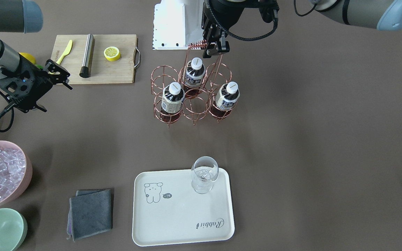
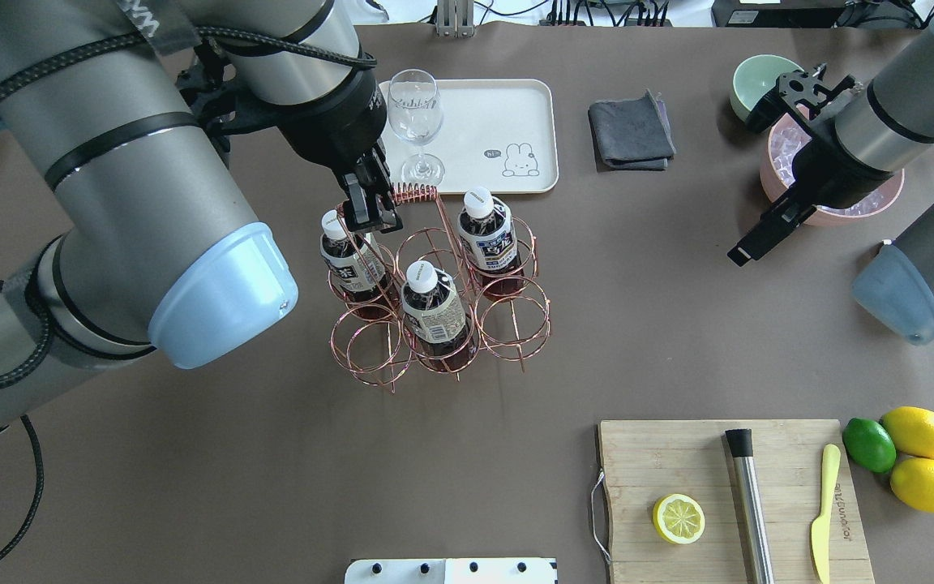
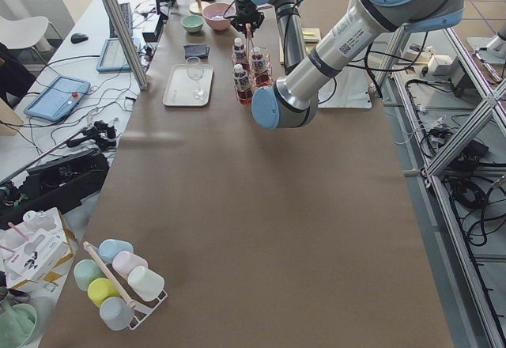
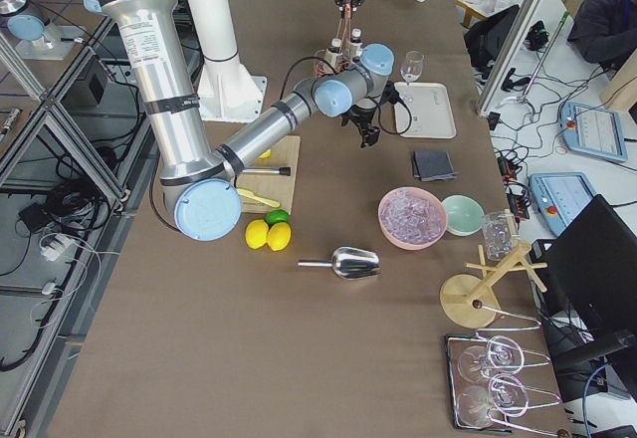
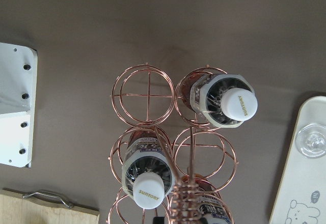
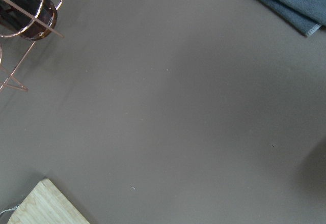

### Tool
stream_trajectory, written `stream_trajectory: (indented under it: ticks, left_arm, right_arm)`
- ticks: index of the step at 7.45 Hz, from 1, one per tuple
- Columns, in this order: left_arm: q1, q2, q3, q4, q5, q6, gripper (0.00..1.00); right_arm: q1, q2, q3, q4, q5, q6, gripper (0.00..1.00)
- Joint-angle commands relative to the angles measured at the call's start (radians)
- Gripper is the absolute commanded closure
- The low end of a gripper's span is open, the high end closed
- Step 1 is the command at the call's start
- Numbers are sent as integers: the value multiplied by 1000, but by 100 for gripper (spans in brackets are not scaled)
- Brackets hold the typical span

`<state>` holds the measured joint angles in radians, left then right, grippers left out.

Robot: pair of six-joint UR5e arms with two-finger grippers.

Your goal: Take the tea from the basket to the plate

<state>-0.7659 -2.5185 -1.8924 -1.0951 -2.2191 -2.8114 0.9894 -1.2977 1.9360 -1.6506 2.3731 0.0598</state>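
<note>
The left gripper (image 2: 370, 212) hangs right at one end of the coiled handle (image 2: 412, 195), and its fingers pinch the wire; it carries no bottle. Below and around it, all three tea bottles (image 2: 434, 312) stand upright in rings of the basket (image 2: 371, 347), caps on, and the other three rings are vacant. Beyond the basket, a little apart from it, the plate (image 2: 507, 113) bears only a stemmed glass (image 2: 414, 105) at one end; no tea is on it. Well off to the side, the right gripper (image 2: 755, 239) hovers beside the ice bowl (image 2: 880, 199) with nothing in it, and it is parted wide. By my reading the task is barely begun: gripping a bottle, lifting it out of its ring and setting it on the plate's bare part are all left to do.
</note>
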Motion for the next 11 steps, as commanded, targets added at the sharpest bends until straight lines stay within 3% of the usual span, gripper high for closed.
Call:
stream_trajectory:
  ticks: [1, 11]
  left_arm:
    - [3, -3, 39, -20, 12, 4, 100]
    - [39, -28, 91, -66, 10, -2, 100]
  right_arm:
    - [0, 0, 0, 0, 0, 0, 0]
    - [2, 11, 4, 6, 2, -55, 0]
